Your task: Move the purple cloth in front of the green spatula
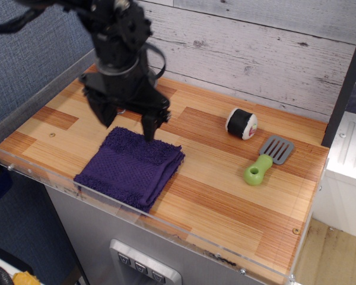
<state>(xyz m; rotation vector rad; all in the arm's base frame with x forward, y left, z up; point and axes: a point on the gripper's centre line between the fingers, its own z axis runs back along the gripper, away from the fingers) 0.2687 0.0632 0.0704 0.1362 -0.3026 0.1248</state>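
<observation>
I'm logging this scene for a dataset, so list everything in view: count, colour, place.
purple cloth: 1, dark purple, folded, front left of the counter.
green spatula: 1, lime-green handle with grey slotted blade, right side of the counter.
sushi roll: 1, black and white, behind the spatula, apart from it.
steel bowl: not visible now; the arm covers the back left.
wooden counter: 1, striped light and reddish brown, clear guard along its edges.
plank wall: 1, whitewashed, behind the counter.
tool: 1, black, open, over the cloth's back edge.
</observation>
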